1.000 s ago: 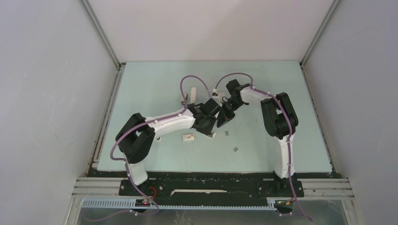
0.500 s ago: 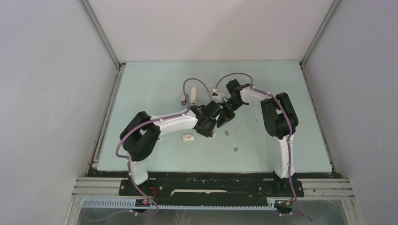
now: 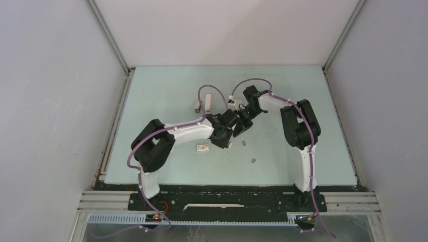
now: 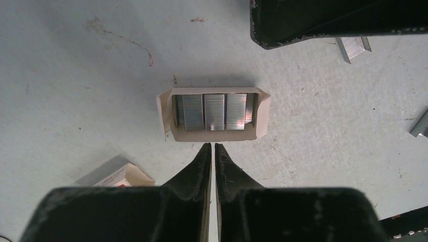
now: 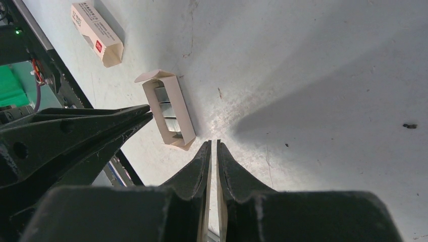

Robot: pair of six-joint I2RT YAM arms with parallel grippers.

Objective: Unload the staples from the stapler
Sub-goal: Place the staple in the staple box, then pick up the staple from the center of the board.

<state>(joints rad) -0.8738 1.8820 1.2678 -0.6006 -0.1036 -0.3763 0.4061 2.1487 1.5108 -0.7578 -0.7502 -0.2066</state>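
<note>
The left arm's black elbow (image 3: pixel 151 147) has swung inward over the last second, and its purple cable loop (image 3: pixel 208 91) stands tighter. The right arm hasn't budged. Both wrists crowd the middle of the pale green table mat (image 3: pixel 166 85), well away from its far and right edges and the grey walls.

The left gripper (image 4: pixel 211 151) is pinched to a hairline slit, holding nothing. Its tips are just short of an open cardboard tray (image 4: pixel 214 112) of silvery staple blocks. The right gripper (image 5: pixel 212 147) is equally narrow and bare, beside that tray's corner.

One loose silvery-grey staple strip (image 4: pixel 353 48) lies beyond the tray under the right gripper's black body, and a second strip (image 3: pixel 253 160) sits nearer the bases. A white labelled box (image 4: pixel 123 177) lies left of the left gripper's fingers.
</note>
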